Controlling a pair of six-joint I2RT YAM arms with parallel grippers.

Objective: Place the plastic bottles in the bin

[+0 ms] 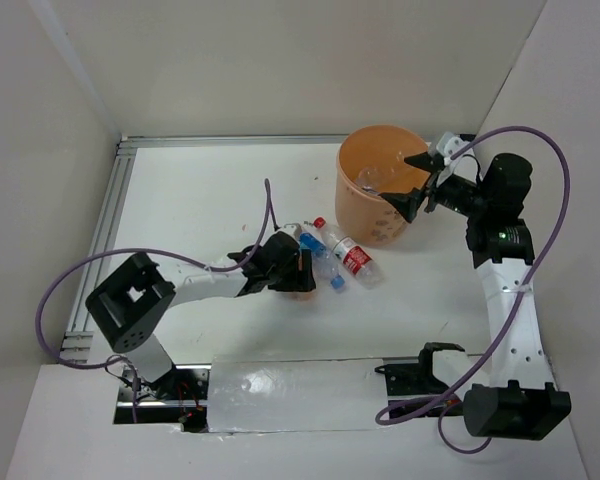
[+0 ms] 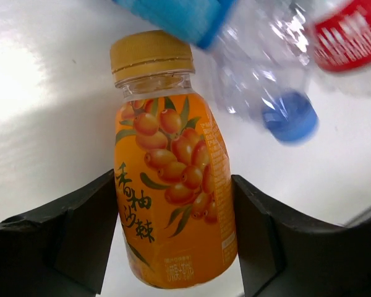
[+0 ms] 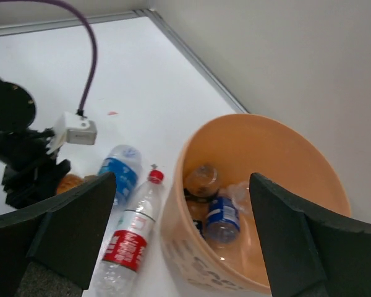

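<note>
- The bin (image 1: 378, 228) stands at the upper right of the overhead view, on the white table (image 1: 200, 190).
- Some of the work is already done. The right wrist view looks down into the bin, where a dark-blue-labelled bottle (image 3: 221, 219) lies at the bottom and a clear bottle (image 3: 201, 179) lies just beside it. There may be more clear plastic next to them, but I cannot tell how many bottles that makes.
- The right fingers (image 3: 62, 229) are spread wide apart with nothing between them. They hang above the bin's right rim, at the upper right of the overhead view.
- Three bottles are left on the table, lying close together near the middle of the overhead view and to the lower left of the bin.
- The orange bottle (image 2: 173, 185) has a gold cap and a berry label. It lies between the left fingers (image 2: 80, 235), which have closed in until both pads appear to touch its sides. By my reading they grip it, though it looks not yet lifted off the table.
- The light-blue-labelled bottle (image 1: 323, 262) has a blue cap and lies just beyond the orange one, towards the bin.
- The red-labelled bottle (image 1: 348, 253) has a red cap and lies alongside it, the nearest of the three to the bin's foot.
- The task looks roughly halfway, perhaps a little past. The orange bottle is the step in hand, and the blue and red ones remain after it.
</note>
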